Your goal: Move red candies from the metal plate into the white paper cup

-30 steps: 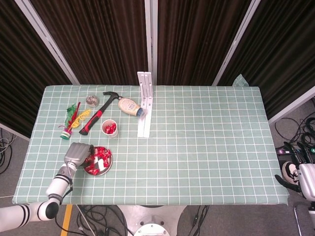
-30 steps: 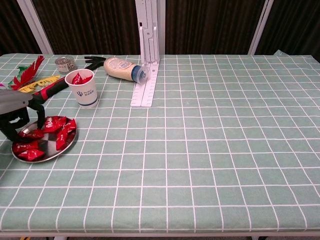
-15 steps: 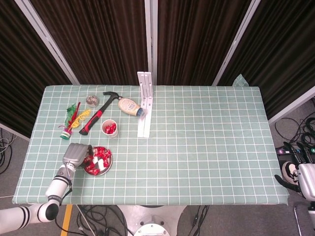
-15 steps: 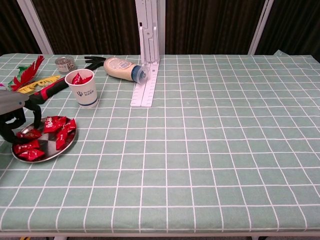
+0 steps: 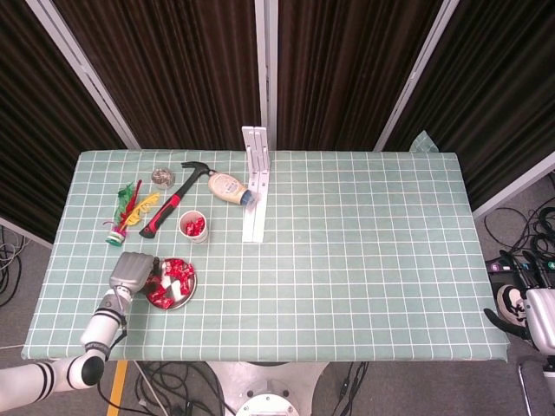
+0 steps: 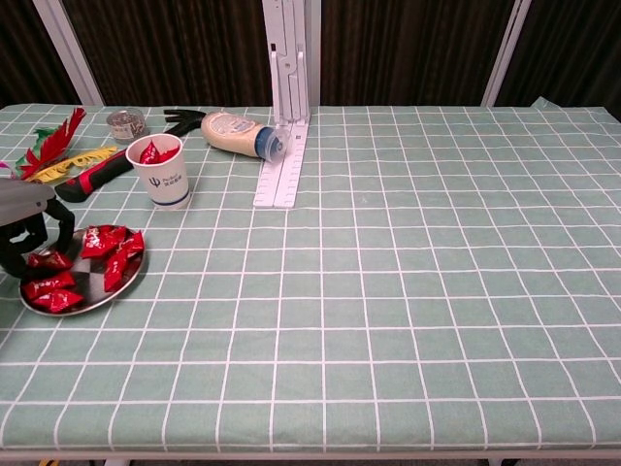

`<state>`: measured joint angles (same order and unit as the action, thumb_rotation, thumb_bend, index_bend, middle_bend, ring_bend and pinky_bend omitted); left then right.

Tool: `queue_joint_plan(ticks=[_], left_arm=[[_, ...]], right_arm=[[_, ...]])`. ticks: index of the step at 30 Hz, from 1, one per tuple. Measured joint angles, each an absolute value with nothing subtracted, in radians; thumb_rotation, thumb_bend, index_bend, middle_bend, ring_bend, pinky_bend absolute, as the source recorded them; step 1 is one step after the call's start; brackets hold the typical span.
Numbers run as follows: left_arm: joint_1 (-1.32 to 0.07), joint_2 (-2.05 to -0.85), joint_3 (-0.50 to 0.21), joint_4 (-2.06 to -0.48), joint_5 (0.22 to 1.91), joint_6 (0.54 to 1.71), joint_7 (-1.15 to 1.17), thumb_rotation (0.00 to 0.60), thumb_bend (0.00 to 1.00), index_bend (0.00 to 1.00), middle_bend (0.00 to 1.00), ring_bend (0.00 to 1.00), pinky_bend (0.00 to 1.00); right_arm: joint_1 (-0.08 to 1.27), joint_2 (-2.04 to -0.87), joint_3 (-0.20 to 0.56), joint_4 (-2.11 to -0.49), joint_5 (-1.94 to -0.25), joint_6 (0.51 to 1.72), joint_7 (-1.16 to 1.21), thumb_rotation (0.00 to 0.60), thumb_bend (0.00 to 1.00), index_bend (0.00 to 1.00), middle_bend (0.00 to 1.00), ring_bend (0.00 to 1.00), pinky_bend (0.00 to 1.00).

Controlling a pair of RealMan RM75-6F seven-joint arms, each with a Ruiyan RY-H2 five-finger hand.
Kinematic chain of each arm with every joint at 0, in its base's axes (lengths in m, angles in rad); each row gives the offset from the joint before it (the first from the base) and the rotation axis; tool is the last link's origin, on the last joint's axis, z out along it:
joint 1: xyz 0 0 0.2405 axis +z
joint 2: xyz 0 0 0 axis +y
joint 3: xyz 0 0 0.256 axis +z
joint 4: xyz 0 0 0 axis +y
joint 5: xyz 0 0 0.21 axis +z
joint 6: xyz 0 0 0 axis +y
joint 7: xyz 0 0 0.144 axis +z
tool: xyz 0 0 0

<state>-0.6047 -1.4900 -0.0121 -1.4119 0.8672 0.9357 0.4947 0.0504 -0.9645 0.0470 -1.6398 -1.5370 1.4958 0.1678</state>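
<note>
The metal plate (image 5: 192, 283) (image 6: 100, 290) sits near the table's front left and holds several red candies (image 5: 178, 269) (image 6: 109, 245). Behind it stands the white paper cup (image 5: 192, 227) (image 6: 163, 177), upright, with red candies inside. My left hand (image 5: 133, 273) (image 6: 27, 221) is over the plate's left rim. Its dark fingers (image 6: 62, 225) curl down around one red candy (image 6: 45, 260) that lies on the plate; whether they grip it I cannot tell. My right hand (image 5: 520, 314) hangs off the table's right edge with nothing in it, seen only in the head view.
A red-handled hammer (image 5: 170, 208) (image 6: 97, 175), feathered toys (image 5: 128, 212) (image 6: 53, 146), a small round tin (image 5: 160, 177) (image 6: 126, 123) and a lying sauce bottle (image 5: 228, 187) (image 6: 236, 133) sit behind the cup. A white upright bracket (image 5: 256, 182) (image 6: 289, 107) stands mid-table. Cables lie on the floor at right.
My left hand has shifted slightly to the left, over the plate's left rim, and its fingers have curled closer around one candy. The plate slid slightly left.
</note>
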Motion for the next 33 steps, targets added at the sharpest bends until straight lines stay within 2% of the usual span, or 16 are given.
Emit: queue_joint_plan(ticks=[6, 15, 24, 33], left_arm=[[-0.600, -1.489, -0.018, -1.412, 0.882, 0.935, 0.476, 0.600, 0.42, 0.67, 0.96, 1.00, 1.00], [-0.594, -1.452, -0.035, -1.475, 0.934, 0.962, 0.441, 0.600, 0.43, 0.69, 0.96, 1.00, 1.00], [-0.643, -1.359, -0.157, -1.581, 1.010, 0.996, 0.372, 0.600, 0.43, 0.68, 0.96, 1.00, 1.00], [-0.779, -1.401, -0.246, -1.460, 0.967, 0.870, 0.339, 0.600, 0.42, 0.64, 0.96, 1.00, 1.00]], right_arm=[[0.050, -0.965, 0.046, -1.639, -1.539, 1.497, 0.170, 0.600, 0.09, 0.08, 0.22, 0.06, 0.35], [0.052, -0.965, 0.047, -1.636, -1.539, 1.495, 0.175, 0.600, 0.09, 0.08, 0.22, 0.06, 0.35], [0.053, -0.968, 0.047, -1.634, -1.536, 1.492, 0.175, 0.600, 0.09, 0.08, 0.22, 0.06, 0.35], [0.052, -0.968, 0.049, -1.632, -1.526, 1.489, 0.174, 0.600, 0.09, 0.08, 0.22, 0.06, 0.35]])
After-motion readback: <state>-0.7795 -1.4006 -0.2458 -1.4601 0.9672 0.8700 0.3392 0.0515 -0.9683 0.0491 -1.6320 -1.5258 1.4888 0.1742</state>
